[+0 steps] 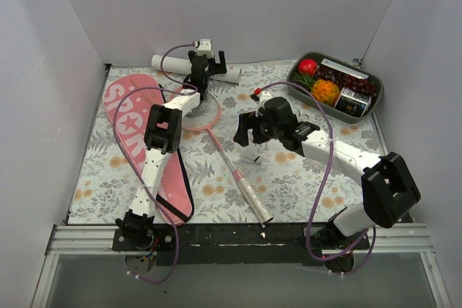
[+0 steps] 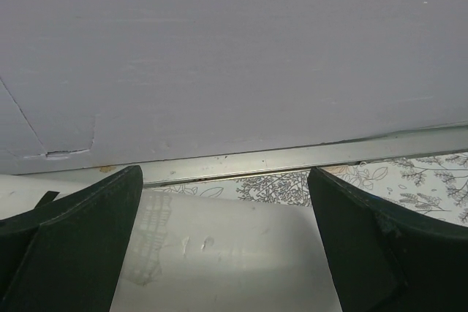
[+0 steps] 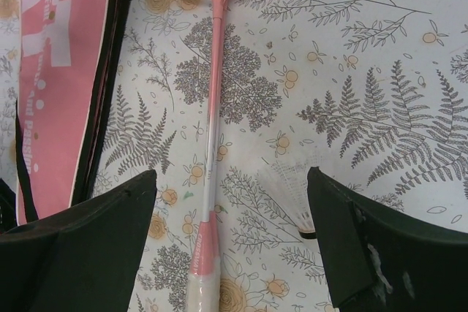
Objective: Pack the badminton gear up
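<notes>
— Four items, none packed?
— Found the shuttlecock (image 3: 291,193) beside the racket (image 3: 216,71) shaft, framed by the right gripper (image 3: 230,180), spread wide; the tube (image 2: 219,253) by the back wall (image 2: 234,56), under the wide left gripper (image 2: 225,180). Seemed the reaching step; called for lowering, closing.

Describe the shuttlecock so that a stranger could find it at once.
Look at the flowered table. A pink racket lies across its middle, and the shuttlecock sits just right of its thin shaft. It alone is a tiny, see-through cone.
</notes>
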You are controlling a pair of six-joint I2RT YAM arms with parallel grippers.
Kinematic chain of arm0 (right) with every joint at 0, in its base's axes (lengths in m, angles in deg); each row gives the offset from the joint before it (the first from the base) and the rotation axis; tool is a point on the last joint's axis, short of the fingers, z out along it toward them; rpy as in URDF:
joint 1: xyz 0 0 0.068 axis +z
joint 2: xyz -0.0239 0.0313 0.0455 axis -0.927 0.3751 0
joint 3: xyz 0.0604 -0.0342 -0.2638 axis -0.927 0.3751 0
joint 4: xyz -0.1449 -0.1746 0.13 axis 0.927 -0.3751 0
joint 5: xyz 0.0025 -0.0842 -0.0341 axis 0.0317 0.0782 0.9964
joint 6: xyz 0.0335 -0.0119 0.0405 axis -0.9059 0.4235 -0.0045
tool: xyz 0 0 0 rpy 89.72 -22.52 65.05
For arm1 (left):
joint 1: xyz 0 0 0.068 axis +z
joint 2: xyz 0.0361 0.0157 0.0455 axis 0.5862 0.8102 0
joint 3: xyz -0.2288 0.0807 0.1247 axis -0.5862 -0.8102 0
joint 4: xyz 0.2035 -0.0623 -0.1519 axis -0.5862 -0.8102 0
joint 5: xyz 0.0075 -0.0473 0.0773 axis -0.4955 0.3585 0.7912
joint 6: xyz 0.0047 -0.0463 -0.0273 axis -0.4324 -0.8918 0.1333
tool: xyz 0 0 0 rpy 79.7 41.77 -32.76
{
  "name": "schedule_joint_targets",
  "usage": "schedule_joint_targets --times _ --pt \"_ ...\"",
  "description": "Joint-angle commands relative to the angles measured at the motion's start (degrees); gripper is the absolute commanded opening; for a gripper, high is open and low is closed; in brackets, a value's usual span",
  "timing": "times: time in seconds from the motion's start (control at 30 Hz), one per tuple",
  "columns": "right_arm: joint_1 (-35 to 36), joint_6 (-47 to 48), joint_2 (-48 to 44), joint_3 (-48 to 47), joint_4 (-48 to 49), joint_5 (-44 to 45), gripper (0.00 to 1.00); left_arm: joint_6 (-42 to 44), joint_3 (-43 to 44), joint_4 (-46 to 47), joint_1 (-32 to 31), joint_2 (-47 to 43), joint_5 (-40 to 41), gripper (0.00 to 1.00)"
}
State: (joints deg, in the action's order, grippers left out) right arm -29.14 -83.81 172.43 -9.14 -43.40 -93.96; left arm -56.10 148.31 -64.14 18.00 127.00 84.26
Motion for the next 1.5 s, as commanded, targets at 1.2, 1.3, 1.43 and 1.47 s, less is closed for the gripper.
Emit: schedule_joint_targets --times 1.2,1.3,1.43,1.47 --pt "7.3 -2.3 -16.2 6.6 -5.2 3.5 0.92 25.1 -33.4 -17.0 -2.1 -31.4 -3.3 0.87" --pt "7.3 -1.9 -15.6 6.4 -5.1 3.8 0.93 28.4 -33.0 -16.6 -2.1 -31.9 -4.7 0.91" --pt "7.3 -1.8 -13.9 5.4 -3.3 10.6 0.94 29.2 -33.4 -16.5 -2.5 -32.9 -4.9 0.92" --pt "7.0 -2.0 -12.6 5.0 -2.8 12.7 0.95 28.4 -33.6 -16.4 -2.6 -34.1 -5.0 0.92"
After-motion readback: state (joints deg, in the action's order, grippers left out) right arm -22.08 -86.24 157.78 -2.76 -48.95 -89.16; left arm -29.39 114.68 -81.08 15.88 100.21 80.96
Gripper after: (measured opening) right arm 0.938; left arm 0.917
